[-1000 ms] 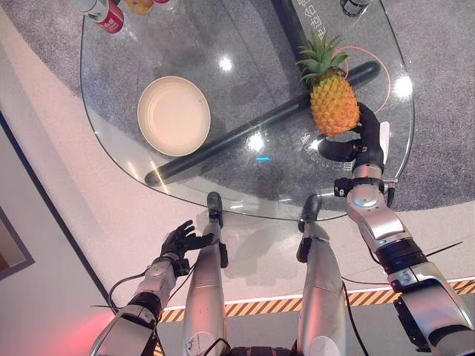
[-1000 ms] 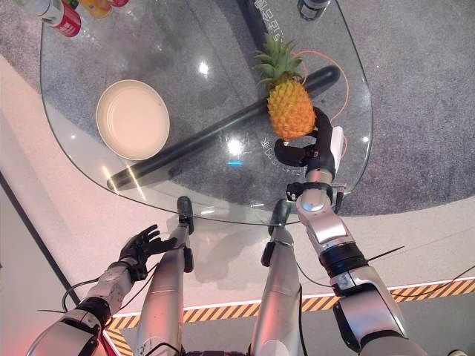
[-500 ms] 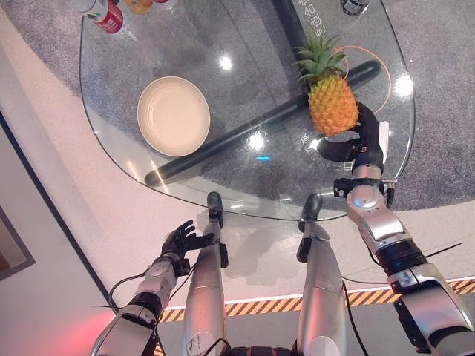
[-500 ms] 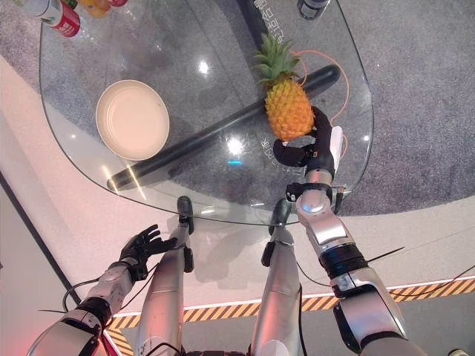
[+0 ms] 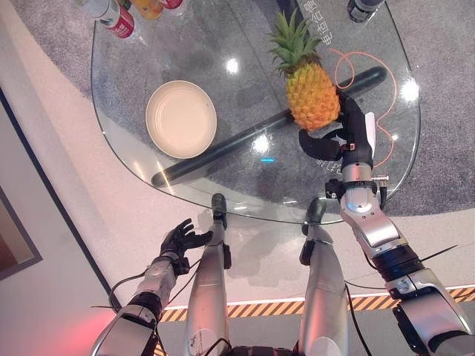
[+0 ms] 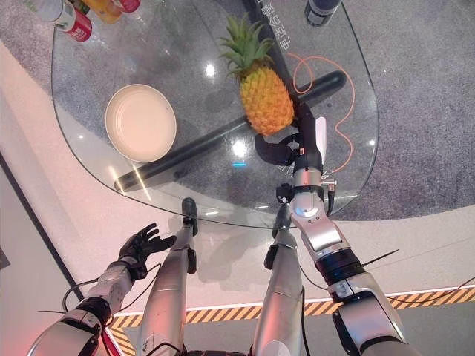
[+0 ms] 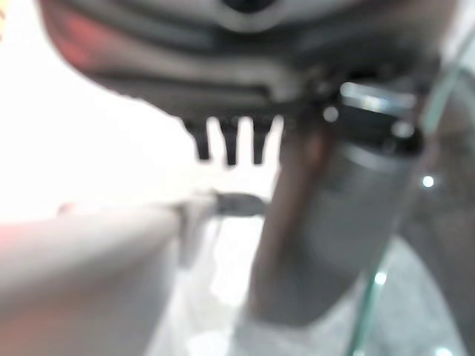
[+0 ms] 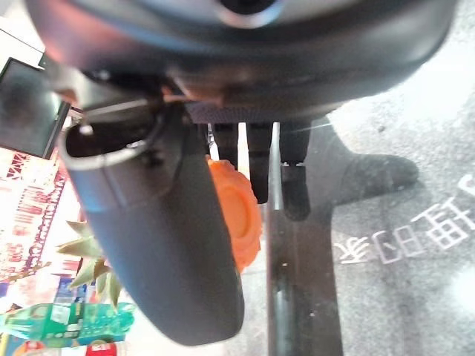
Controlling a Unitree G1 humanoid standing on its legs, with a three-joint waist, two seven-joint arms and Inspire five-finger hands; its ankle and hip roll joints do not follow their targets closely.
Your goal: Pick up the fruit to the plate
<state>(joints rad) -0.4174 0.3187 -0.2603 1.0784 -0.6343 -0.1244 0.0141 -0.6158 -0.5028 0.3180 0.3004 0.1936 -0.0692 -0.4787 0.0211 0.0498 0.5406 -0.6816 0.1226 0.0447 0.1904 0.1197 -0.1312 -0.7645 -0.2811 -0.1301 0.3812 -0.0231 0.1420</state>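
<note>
Right hand (image 5: 338, 141) curled round the base of the pineapple (image 5: 312, 95), thumb wrapped under the fruit's near side, fingers (image 5: 352, 119) up along its right flank. Pineapple held on its side with a slight slant, crown (image 5: 295, 38) pointing toward the tabletop's far edge, body in the right half of the glass tabletop (image 5: 223, 182) and over the dark bar (image 5: 223, 152) seen through the glass. The fruit hangs above the glass. In the right wrist view, thumb (image 8: 174, 245) pressed against the orange rind (image 8: 236, 220).

Plate (image 5: 181, 119) empty, cream-coloured, near the tabletop's left edge, well apart from the pineapple. Bottles (image 5: 119, 16) clustered at the far left corner; another dark can (image 5: 361, 7) at the far right edge. Orange cord (image 5: 355, 63) looped beyond the pineapple, on its right, seen through or on the glass.

Left hand (image 5: 180, 239) low beside the tabletop's near edge, below it, fingers spread and relaxed, holding nothing. In the left wrist view, fingertips (image 7: 230, 144) straight in a row.
</note>
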